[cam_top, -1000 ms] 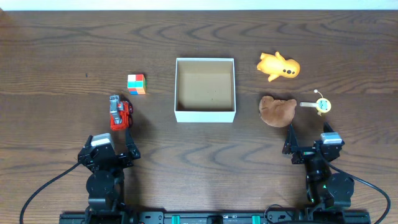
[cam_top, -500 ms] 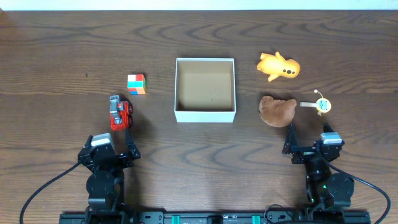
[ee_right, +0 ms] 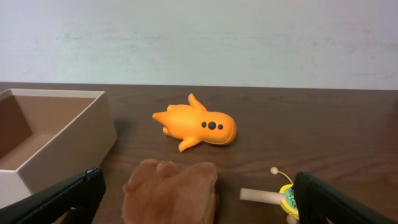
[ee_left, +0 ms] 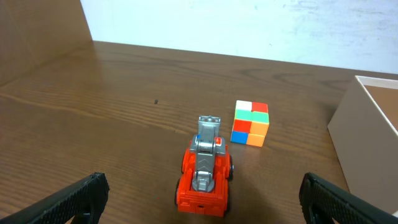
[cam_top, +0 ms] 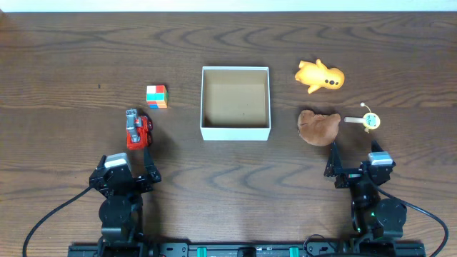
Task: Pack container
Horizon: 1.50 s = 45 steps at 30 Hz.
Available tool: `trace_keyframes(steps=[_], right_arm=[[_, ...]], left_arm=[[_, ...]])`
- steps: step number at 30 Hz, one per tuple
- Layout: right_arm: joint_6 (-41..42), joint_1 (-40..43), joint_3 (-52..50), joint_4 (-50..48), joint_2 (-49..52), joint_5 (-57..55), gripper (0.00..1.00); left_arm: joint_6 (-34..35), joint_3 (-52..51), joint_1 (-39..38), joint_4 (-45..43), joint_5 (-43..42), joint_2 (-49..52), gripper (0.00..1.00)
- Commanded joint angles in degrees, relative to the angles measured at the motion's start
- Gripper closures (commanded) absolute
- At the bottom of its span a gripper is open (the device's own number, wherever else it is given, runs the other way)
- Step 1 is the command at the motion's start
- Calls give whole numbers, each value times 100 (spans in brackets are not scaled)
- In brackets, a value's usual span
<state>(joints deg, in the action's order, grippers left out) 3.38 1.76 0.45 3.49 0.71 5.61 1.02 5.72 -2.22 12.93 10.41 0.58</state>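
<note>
The container [cam_top: 235, 133], empty, is found ahead of and between the left gripper [cam_top: 126, 160] and right gripper [cam_top: 355, 158], both spread wide on nothing; left of it the red truck [cam_top: 137, 129] is lined up lengthwise just before the left jaws, right of it the brown plush [cam_top: 318, 126] before the right.

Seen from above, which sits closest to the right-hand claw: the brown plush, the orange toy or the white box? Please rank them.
1. Brown plush, just ahead of the right gripper.
2. Orange toy, farther back.
3. Container, at the table's middle.
</note>
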Motion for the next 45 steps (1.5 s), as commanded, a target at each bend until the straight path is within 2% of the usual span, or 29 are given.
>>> trace_keyframes(steps=[1, 9, 14, 17, 21, 30, 33, 39, 45], right_arm=[[-68, 48, -13, 15, -37, 22, 1], [-68, 48, -13, 15, -37, 22, 1], [-68, 48, -13, 15, -37, 22, 1], [-68, 48, -13, 15, -37, 22, 1], [-68, 48, -13, 15, -37, 22, 1], [-68, 48, -13, 15, -37, 22, 1], [-68, 48, -13, 15, -37, 22, 1], [-68, 48, -13, 15, -37, 24, 1], [-68, 48, -13, 15, -37, 22, 1]], left_arm=[[-101, -149, 44, 13, -98, -35, 2], [-120, -92, 44, -407, -343, -31, 2], [-118, 518, 44, -492, -378, 376, 2], [-114, 1202, 44, -487, -358, 1137, 2], [-118, 2428, 44, -293, -358, 2625, 2], [-122, 6352, 44, 1547, -361, 6537, 2], [-149, 7377, 44, 1716, -356, 7471, 2], [-81, 7735, 42, 1008, -424, 8268, 2], [-83, 7735, 42, 1014, -776, 8474, 2]])
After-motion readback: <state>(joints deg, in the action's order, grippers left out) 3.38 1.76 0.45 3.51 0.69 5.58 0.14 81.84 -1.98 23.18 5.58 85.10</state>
